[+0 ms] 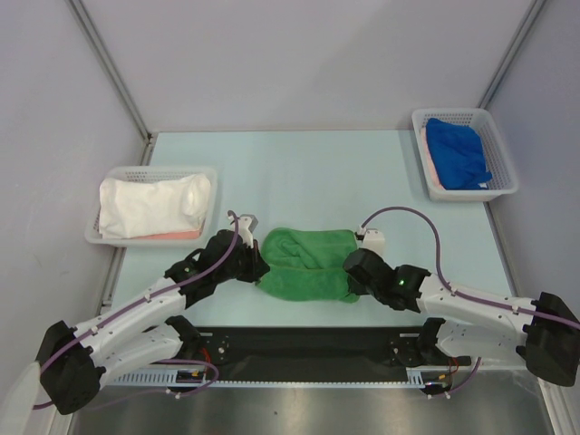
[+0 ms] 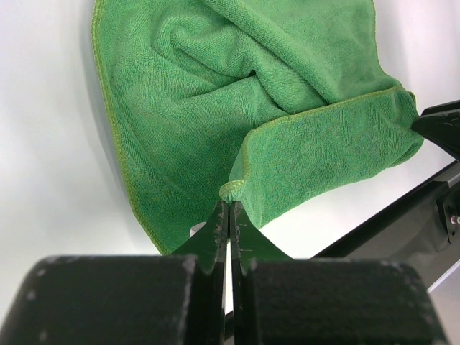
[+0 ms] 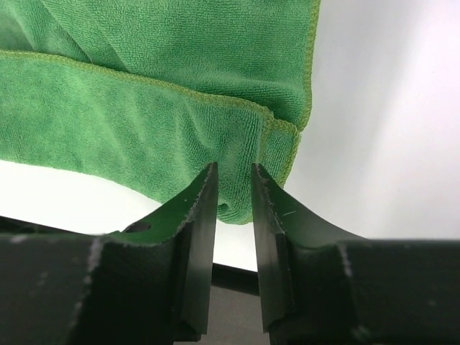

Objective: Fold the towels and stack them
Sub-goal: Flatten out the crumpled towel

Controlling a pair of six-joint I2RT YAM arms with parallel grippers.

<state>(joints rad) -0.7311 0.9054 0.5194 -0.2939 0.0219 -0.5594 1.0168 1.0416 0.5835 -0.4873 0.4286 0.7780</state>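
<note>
A green towel (image 1: 308, 263) lies crumpled at the table's near middle, its near long edge folded over itself. My left gripper (image 1: 258, 263) is shut on the towel's left near corner (image 2: 231, 188), the jaws pressed together on the hem. My right gripper (image 1: 355, 272) is at the towel's right end; its jaws stand apart with the folded edge (image 3: 237, 194) between the fingertips. A white towel (image 1: 149, 204) fills the left basket over a salmon pink one (image 1: 177, 236). A blue towel (image 1: 458, 154) lies in the right basket.
The left white basket (image 1: 154, 170) sits at the table's left edge, and the right basket (image 1: 453, 113) at the far right corner. Grey walls close in the table on three sides. A black base rail (image 1: 299, 344) runs along the near edge.
</note>
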